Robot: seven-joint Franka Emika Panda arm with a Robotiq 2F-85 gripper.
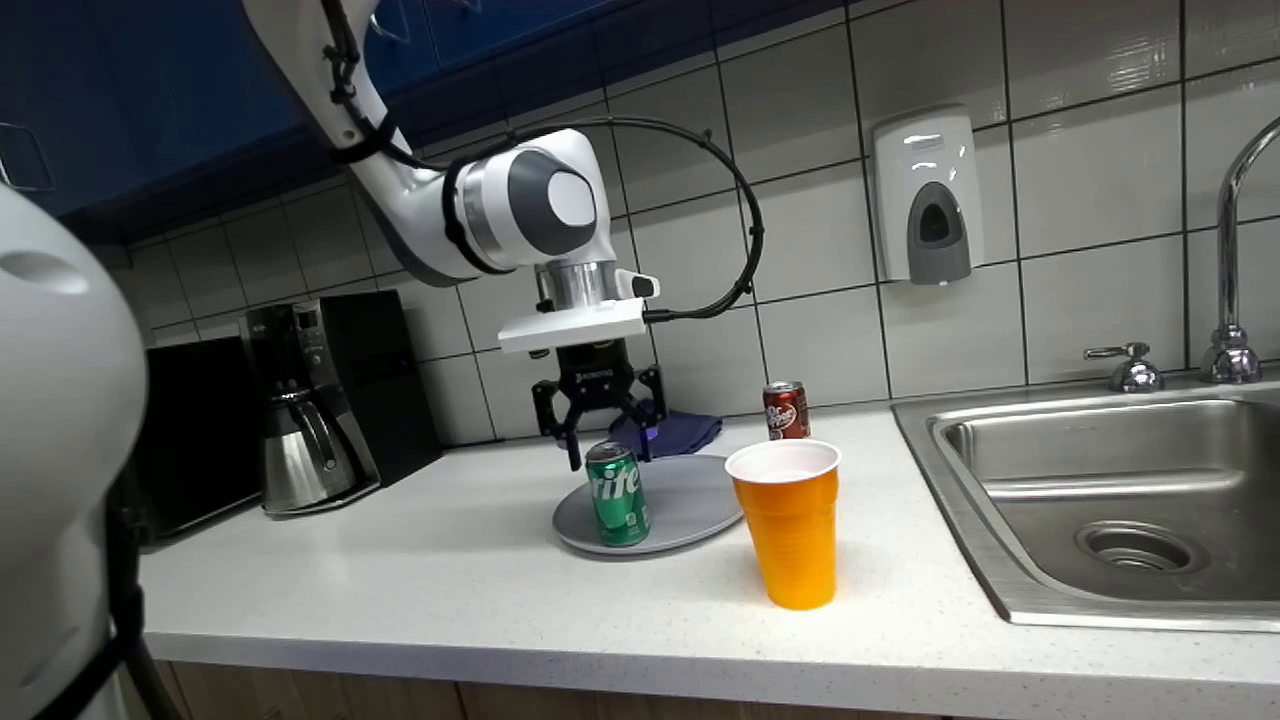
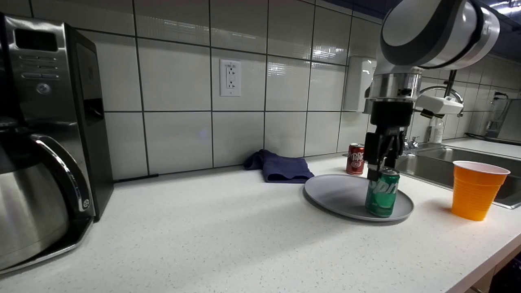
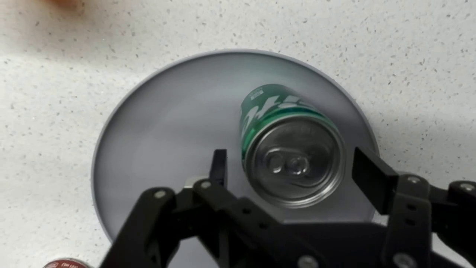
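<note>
A green Sprite can (image 1: pixel 620 500) stands upright on a round grey plate (image 1: pixel 695 495), towards the plate's near rim, on a white speckled desk (image 1: pixel 400 560). The black fingers (image 3: pixel 373 180) point down and are spread, one on each side of the can's top; in the wrist view a strip of grey shows between the can and either finger, so neither appears to touch it. The white arm (image 1: pixel 545 200) hangs above. To the right of the plate stands an orange cup (image 1: pixel 790 530) with a white inside, mouth up. A red Dr Pepper can (image 2: pixel 355 159) stands upright just beyond the plate on the far side, and to its left a dark blue cloth (image 2: pixel 285 167) lies folded against the tiled wall (image 2: pixel 175 77). A power outlet (image 2: pixel 230 78) sits higher on the wall, left of the cloth. Farther right, a steel sink (image 1: pixel 968 510) is set into the desk, with a curved chrome tap (image 1: pixel 1230 260) behind it; a white soap dispenser (image 1: pixel 925 180) is fixed to the wall left of the tap. At the left, well apart from the plate, stands a coffee maker (image 2: pixel 44 89) with its steel jug (image 2: pixel 32 207).
</note>
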